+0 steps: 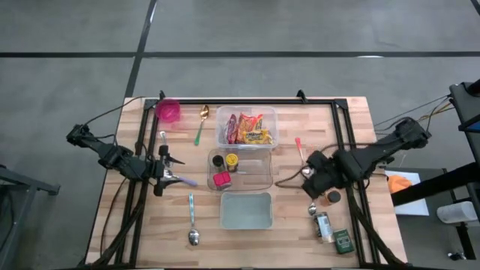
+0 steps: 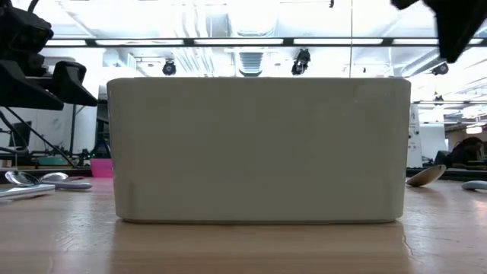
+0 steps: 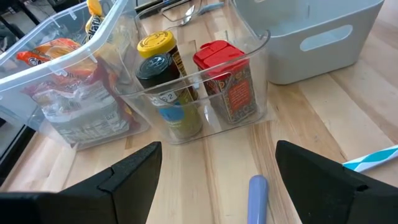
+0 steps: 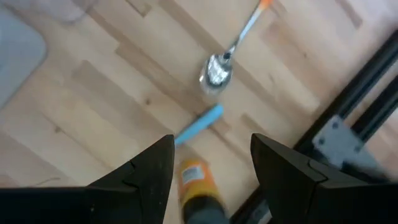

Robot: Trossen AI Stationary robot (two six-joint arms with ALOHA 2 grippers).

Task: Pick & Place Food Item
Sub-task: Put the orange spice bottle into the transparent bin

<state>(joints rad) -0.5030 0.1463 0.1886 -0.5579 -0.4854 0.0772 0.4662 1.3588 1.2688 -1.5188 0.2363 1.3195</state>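
The food items are several snack packets (image 1: pixel 246 129) lying in a clear bin (image 1: pixel 270 120) at the table's far middle; the left wrist view shows them too (image 3: pixel 62 81). My left gripper (image 1: pixel 174 174) (image 3: pixel 217 158) hovers open at the table's left, facing a second clear bin (image 3: pixel 249 62) that holds three spice jars (image 3: pixel 165 81). A purple utensil handle (image 3: pixel 258 196) lies on the table below its open fingers. Over the table's right side my right gripper (image 1: pixel 313 175) (image 4: pixel 211 149) points down, open, with nothing between its fingers.
A grey bin (image 1: pixel 245 210) (image 2: pixel 259 148) stands at the near middle. A pink cup (image 1: pixel 169 111) and a green-handled spoon (image 1: pixel 201 124) lie far left, a metal spoon (image 1: pixel 193 221) near left. An orange-handled spoon (image 4: pixel 217 68), a blue handle (image 4: pixel 199 127) and jars (image 1: pixel 330 221) lie at the right.
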